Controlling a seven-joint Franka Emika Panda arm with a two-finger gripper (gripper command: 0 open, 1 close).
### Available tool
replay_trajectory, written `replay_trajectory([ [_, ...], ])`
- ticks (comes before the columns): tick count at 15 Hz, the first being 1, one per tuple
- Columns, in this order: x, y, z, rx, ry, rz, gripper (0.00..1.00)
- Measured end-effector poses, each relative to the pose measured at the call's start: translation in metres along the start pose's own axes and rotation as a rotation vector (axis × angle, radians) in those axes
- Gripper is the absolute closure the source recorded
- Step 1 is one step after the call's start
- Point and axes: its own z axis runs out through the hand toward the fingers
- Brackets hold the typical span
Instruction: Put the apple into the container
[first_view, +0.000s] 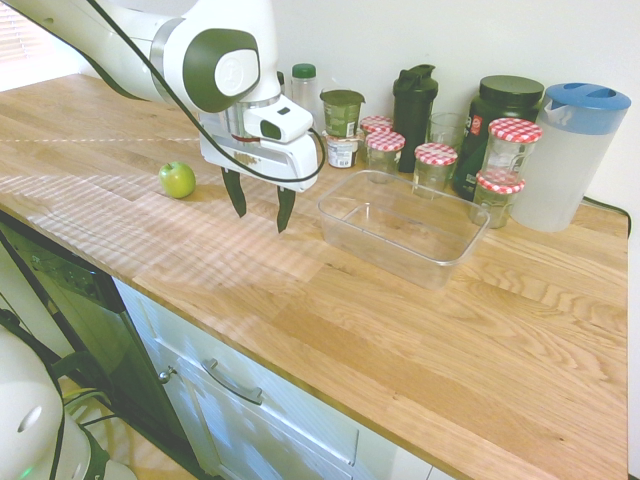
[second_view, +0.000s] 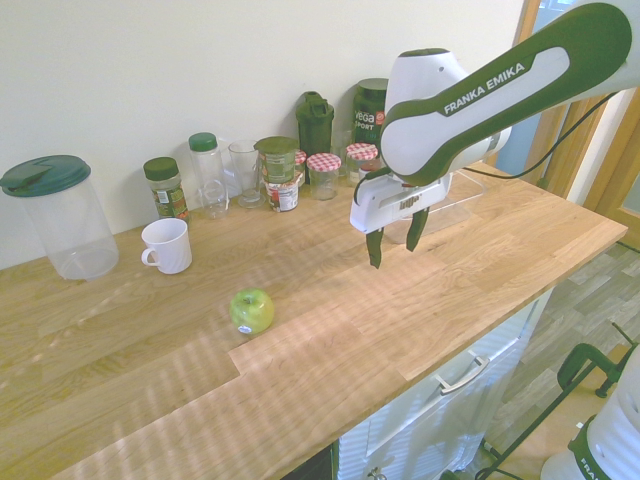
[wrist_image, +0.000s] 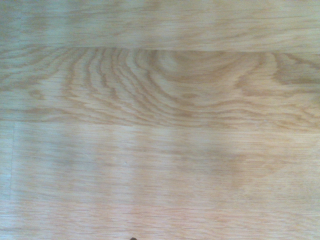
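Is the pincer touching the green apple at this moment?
Apart. The first exterior view shows bare counter between the pincer and the apple, which sits off to one side.

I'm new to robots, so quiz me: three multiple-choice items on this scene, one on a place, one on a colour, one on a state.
1. Where is the apple?
A) In the clear tub
B) On the wooden counter
C) In the mug

2. What colour is the pitcher lid beside the stacked jars?
A) Red
B) Yellow
C) Blue

3. How is the robot's gripper?
A) Open and empty
B) Shut on a jar
C) Shut on the apple

Key:
1 B: it sits on bare wood, outside the tub.
2 C: the first exterior view shows a blue lid.
3 A: its fingers stand apart with nothing between them.
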Motion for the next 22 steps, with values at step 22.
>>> replay_trajectory([
  [22, -0.19, -0.223, -0.018, -0.087, 0.038, -0.647, 0.0],
])
